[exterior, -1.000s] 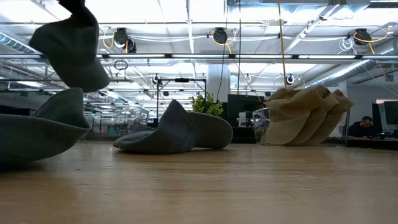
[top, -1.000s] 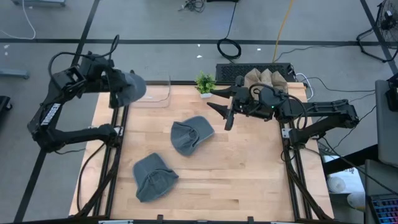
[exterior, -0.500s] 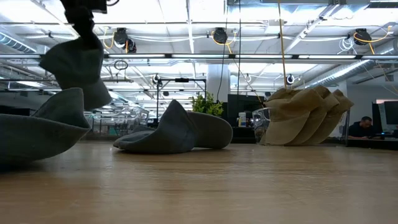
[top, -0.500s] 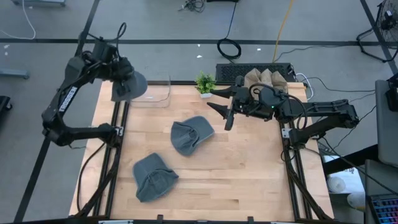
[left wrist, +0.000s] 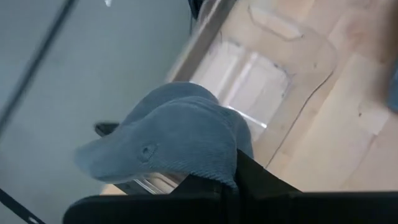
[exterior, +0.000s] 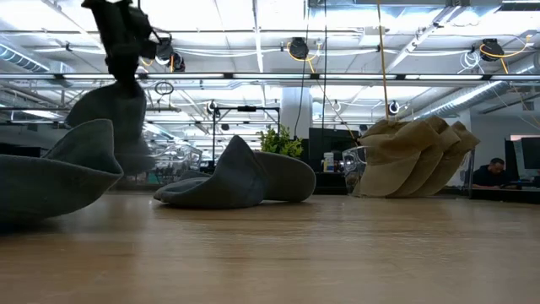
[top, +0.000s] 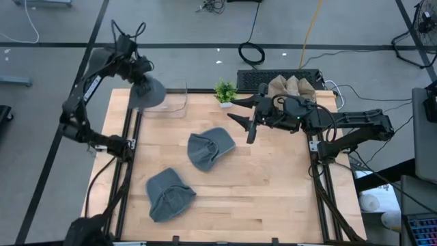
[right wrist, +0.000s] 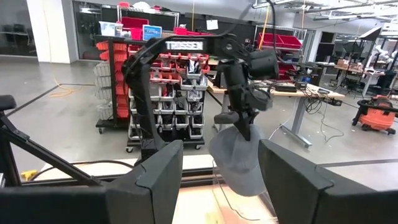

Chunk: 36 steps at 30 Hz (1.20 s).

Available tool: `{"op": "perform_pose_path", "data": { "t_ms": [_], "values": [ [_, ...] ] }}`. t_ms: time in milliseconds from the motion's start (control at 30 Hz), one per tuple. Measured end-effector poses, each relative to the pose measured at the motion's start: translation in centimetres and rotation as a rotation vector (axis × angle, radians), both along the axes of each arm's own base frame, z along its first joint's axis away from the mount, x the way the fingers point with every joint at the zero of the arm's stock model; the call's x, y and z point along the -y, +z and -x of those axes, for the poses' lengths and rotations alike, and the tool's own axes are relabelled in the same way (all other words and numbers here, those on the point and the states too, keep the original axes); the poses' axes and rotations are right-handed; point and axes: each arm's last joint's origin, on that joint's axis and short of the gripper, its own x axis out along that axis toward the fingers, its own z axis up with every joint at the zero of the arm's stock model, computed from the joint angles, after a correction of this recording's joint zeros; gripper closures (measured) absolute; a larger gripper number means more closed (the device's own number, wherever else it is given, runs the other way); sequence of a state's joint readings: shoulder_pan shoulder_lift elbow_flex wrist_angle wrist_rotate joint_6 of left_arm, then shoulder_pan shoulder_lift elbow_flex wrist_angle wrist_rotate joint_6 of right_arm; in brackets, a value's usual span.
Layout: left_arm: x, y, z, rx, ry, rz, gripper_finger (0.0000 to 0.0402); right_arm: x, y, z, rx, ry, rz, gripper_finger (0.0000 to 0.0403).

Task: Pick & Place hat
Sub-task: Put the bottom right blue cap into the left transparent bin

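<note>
My left gripper (top: 138, 76) is shut on a grey hat (top: 147, 91) and holds it in the air over the clear container (top: 169, 102) at the table's far left corner. In the low view the hat (exterior: 116, 118) hangs below the gripper (exterior: 126, 61). Two more grey hats lie on the wood, one mid-table (top: 210, 147) and one nearer the near edge (top: 169, 194). My right gripper (top: 241, 120) is open and hovers above the table's far middle, touching nothing. In the right wrist view the held hat (right wrist: 239, 160) shows between its fingers. My left gripper pinches the grey hat by its edge (left wrist: 219, 167) between the two fingers (left wrist: 255, 179), coming from above. The hat is lifted clear and hangs slack below the fingers, its crown (exterior: 114, 127) lowest. Whether it has one layer or several is hidden by the hat itself.
A stack of tan hats (top: 291, 87) and a small green plant (top: 224, 91) stand at the table's far edge. The table's frame rails (top: 128, 157) run along both sides. Bare wood (top: 273, 184) lies on the near right.
My left gripper has carried the grey hat toward the table's far edge and a little to the right, over the clear container. In the low view the hat now hangs lower than before. My right arm has kept still.
</note>
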<state>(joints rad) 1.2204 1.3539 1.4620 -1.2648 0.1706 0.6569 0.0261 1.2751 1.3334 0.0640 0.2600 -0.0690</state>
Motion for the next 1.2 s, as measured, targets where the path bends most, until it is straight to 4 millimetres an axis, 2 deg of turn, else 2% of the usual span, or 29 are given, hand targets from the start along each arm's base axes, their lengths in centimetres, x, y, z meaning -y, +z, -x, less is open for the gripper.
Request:
{"op": "perform_pose_path", "data": {
  "t_ms": [233, 667, 1000, 1200],
  "values": [
    [-1.9, -1.8, 0.2, -0.014, 0.155, 0.119, 0.0401, 0.0, 0.0, 0.0, -0.003, 0.000, 0.003, 0.0206],
    [-2.8, -1.9, -0.1, 0.056, 0.344, 0.107, 0.0401, 0.0, 0.0, 0.0, -0.001, 0.000, -0.004, 0.0206],
    [-4.1, -3.9, -0.3, 0.018, 0.434, 0.134, 0.0401, 0.0, -0.1, 0.0, -0.012, 0.000, -0.003, 0.0206],
    [-4.1, -4.0, -0.4, 0.029, 0.462, 0.140, 0.0372, 0.2, -0.2, 0.1, -0.016, -0.082, -0.006, 0.0206]
  ]
}}
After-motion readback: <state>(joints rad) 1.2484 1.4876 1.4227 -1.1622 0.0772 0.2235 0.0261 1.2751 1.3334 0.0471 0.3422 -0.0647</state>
